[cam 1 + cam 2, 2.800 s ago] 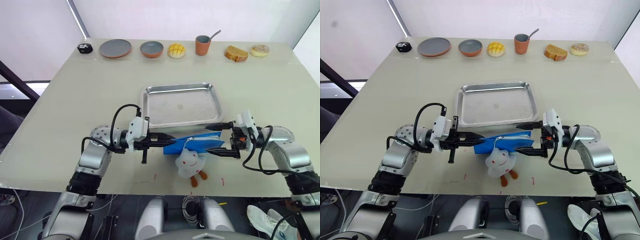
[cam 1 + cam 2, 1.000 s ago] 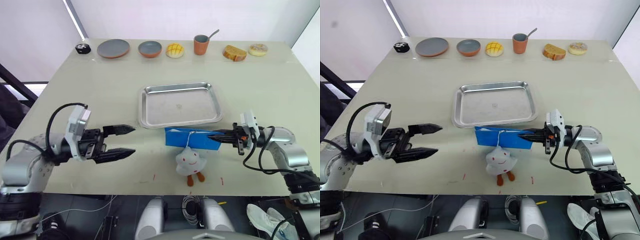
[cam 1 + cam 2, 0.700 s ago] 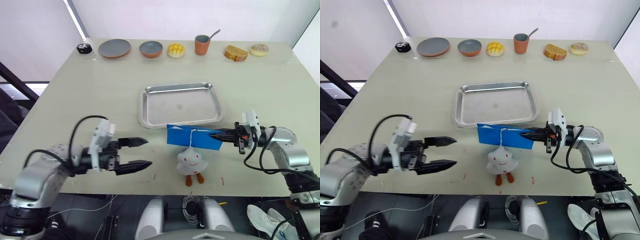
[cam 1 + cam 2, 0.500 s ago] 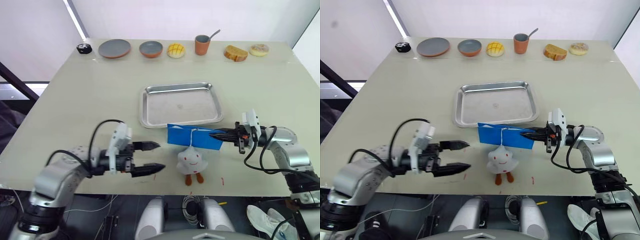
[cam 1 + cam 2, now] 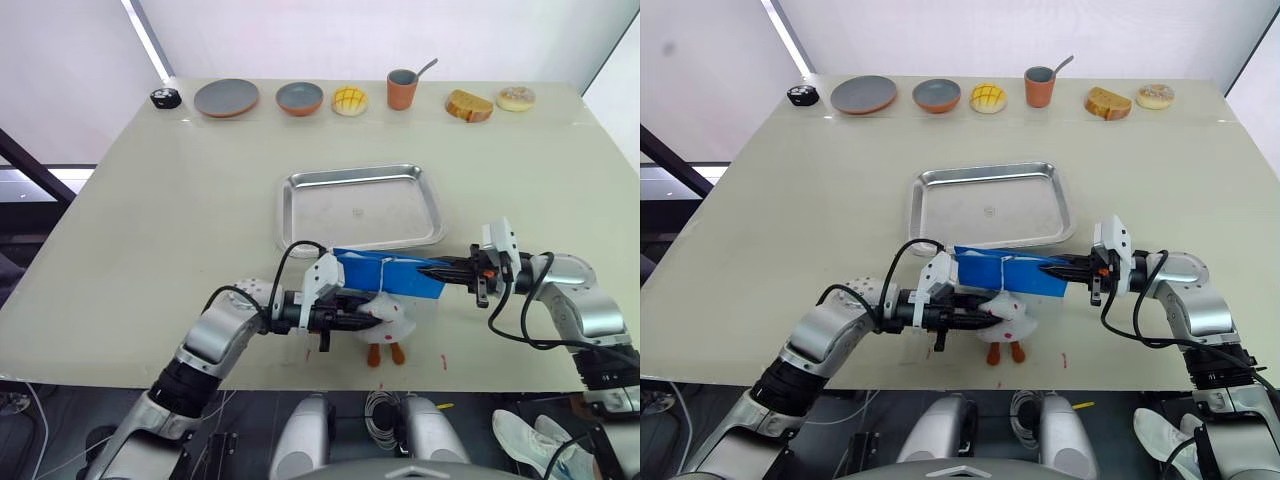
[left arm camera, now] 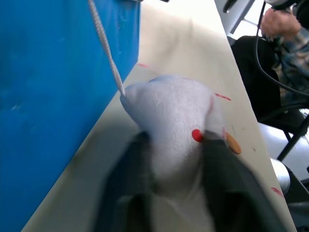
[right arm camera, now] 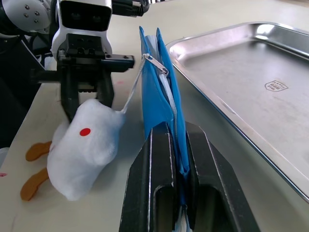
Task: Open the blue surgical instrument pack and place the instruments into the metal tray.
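While the blue surgical instrument pack (image 5: 1005,272) stands on edge on the counter (image 5: 820,190), just in front of the near rim of the metal tray (image 5: 990,210) and apart from it, it is not yet opened and no instruments can be seen. Its right end is pinched between the fingers of the right gripper (image 7: 169,145), which are pressed together on the blue sheet; that hold most likely anchors the pack so the other end can be pulled.

A white cord runs from a metal zip tab (image 7: 154,63) at the pack's top edge down to the white plush toy (image 5: 1005,320) with orange feet, lying on the counter just before the pack. The left gripper (image 6: 171,154) is closing its fingers around the toy, which probably serves as a pull handle for the zip.

The tray is empty, ready for its contents. Far along the counter's back edge stand a grey plate, a grey bowl, a cup (image 5: 403,89) and bread pieces.
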Robot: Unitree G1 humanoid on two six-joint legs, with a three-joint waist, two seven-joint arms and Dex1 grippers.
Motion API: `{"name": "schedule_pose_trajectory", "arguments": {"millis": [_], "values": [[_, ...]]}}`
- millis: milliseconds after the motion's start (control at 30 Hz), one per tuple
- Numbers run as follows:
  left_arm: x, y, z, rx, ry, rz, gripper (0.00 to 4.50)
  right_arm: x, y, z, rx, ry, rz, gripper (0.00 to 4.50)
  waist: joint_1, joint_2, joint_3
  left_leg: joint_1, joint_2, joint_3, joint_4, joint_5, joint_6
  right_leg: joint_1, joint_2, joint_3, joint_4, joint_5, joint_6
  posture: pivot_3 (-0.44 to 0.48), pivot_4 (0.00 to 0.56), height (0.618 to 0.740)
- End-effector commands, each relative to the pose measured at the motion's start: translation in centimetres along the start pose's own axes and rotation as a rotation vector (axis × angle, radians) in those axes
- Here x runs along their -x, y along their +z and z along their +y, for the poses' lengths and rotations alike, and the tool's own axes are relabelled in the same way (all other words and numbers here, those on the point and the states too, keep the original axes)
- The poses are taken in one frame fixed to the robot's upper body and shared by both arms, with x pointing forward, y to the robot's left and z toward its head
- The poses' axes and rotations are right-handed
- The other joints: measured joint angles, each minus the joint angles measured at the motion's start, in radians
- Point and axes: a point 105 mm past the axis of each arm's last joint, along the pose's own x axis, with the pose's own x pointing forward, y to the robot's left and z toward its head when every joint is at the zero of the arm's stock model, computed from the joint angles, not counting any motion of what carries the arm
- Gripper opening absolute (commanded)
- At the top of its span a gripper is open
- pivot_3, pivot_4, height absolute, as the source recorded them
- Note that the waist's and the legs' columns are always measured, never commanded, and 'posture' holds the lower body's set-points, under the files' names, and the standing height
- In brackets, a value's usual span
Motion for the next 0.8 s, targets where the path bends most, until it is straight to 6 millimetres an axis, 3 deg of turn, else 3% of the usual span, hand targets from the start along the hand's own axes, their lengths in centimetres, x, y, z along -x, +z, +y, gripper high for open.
{"name": "schedule_pose_trajectory", "arguments": {"millis": [33,233,333,500,800], "values": [[-0.1,0.6,-0.4,-0.038,-0.038,-0.009,0.04,0.2,1.0,-0.1,0.036,-0.013,-0.017,0.0,0.0,0.0,0.0,0.0,0.0,0.0,0.0,0.0,0.0,0.0,0.0,0.0,0.0,0.0,0.0,0.0,0.15,0.74],[2.6,3.1,0.1,-0.09,-0.036,-0.108,0.04,0.3,1.0,-0.3,0.043,-0.025,-0.022,0.0,0.0,0.0,0.0,0.0,0.001,0.0,0.0,0.0,0.0,0.0,0.0,0.0,0.0,0.0,0.0,0.0,0.15,0.74],[5.4,5.0,0.7,-0.095,-0.003,-0.151,0.04,0.4,0.9,-0.5,0.045,-0.034,-0.024,0.0,-0.002,-0.001,0.0,0.0,0.001,0.0,0.0,0.0,0.0,0.0,0.0,0.0,0.0,0.0,0.0,0.0,0.15,0.74],[10.3,4.1,2.6,-0.094,0.129,-0.068,0.04,0.7,0.7,-0.8,0.035,-0.051,-0.034,0.0,-0.002,0.0,0.0,0.0,0.001,0.0,0.0,0.0,0.0,0.0,0.0,0.0,0.0,0.0,0.0,0.0,0.15,0.74],[15.7,2.2,4.3,-0.07,0.281,0.034,0.04,1.4,0.6,-1.3,0.023,-0.079,-0.046,0.0,0.001,0.0,0.0,0.0,0.001,0.0,0.0,0.0,0.0,0.0,0.0,-0.001,0.0,0.0,0.0,0.0,0.15,0.74]]}}
